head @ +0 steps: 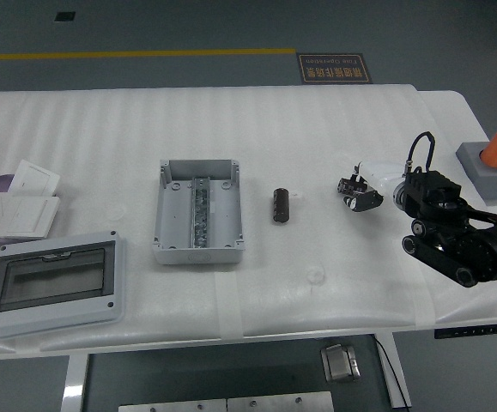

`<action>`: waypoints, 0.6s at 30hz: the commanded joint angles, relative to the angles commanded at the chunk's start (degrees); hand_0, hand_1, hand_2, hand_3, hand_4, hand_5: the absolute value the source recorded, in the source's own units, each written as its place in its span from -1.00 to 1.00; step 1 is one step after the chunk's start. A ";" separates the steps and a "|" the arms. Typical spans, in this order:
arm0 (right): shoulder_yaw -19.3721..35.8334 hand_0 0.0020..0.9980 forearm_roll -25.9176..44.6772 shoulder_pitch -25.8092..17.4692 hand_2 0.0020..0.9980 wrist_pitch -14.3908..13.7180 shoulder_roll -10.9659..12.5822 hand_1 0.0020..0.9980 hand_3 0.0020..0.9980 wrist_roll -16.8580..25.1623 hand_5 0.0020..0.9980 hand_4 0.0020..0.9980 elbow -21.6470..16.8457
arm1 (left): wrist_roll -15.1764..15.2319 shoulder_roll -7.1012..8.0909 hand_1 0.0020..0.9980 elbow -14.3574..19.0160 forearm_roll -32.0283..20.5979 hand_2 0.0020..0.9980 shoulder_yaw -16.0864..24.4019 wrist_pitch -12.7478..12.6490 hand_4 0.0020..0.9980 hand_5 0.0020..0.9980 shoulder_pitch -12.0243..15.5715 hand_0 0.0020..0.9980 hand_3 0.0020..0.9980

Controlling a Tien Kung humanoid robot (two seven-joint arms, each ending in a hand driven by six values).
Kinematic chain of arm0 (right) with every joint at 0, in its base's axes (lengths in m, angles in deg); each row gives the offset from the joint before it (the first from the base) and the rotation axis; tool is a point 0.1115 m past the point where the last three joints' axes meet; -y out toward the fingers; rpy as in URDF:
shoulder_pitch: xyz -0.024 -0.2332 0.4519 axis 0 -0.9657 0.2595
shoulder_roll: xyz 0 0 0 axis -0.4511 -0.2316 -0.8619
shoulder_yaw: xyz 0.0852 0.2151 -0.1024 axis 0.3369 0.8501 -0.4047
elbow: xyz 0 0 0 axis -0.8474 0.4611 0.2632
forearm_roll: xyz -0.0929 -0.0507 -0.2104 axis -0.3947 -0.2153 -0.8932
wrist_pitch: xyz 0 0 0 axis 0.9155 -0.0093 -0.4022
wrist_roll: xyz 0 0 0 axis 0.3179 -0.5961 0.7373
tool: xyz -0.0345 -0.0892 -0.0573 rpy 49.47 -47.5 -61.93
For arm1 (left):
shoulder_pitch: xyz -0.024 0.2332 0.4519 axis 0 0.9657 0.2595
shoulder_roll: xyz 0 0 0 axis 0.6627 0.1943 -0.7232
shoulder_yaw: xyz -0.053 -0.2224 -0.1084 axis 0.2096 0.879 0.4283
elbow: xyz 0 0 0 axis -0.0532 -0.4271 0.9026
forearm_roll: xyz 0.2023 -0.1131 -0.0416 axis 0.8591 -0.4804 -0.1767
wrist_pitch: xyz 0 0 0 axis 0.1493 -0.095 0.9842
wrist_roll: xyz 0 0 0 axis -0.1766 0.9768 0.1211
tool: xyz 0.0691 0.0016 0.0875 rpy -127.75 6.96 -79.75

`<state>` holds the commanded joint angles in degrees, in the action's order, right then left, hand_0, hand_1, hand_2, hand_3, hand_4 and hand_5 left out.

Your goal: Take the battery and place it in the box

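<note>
A small dark cylindrical battery [280, 206] lies on the white table, just right of an open grey box [197, 211] with a metal rail inside. My right hand [360, 190] reaches in from the right edge and hovers to the right of the battery, clear of it, fingers relaxed and holding nothing. The left arm is out of view.
A grey enclosure with a tinted window lid [53, 283] lies at the front left. White socket plates and a disc [18, 202] sit at the far left. A grey block with an orange cylinder [494, 159] stands at the right edge.
</note>
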<state>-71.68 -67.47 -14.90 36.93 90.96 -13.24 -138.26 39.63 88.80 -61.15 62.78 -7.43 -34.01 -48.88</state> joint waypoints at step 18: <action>-0.78 0.28 -0.21 -0.43 0.24 -2.11 -0.01 0.24 0.38 0.99 -0.21 0.04 0.20 | 0.43 0.02 0.37 0.00 -0.06 0.13 -0.13 0.01 0.04 -0.15 -0.04 0.34 0.18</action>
<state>-72.47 -67.68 -15.33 34.81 90.95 -12.24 -138.07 40.05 88.82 -61.15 62.73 -7.56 -33.99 -48.92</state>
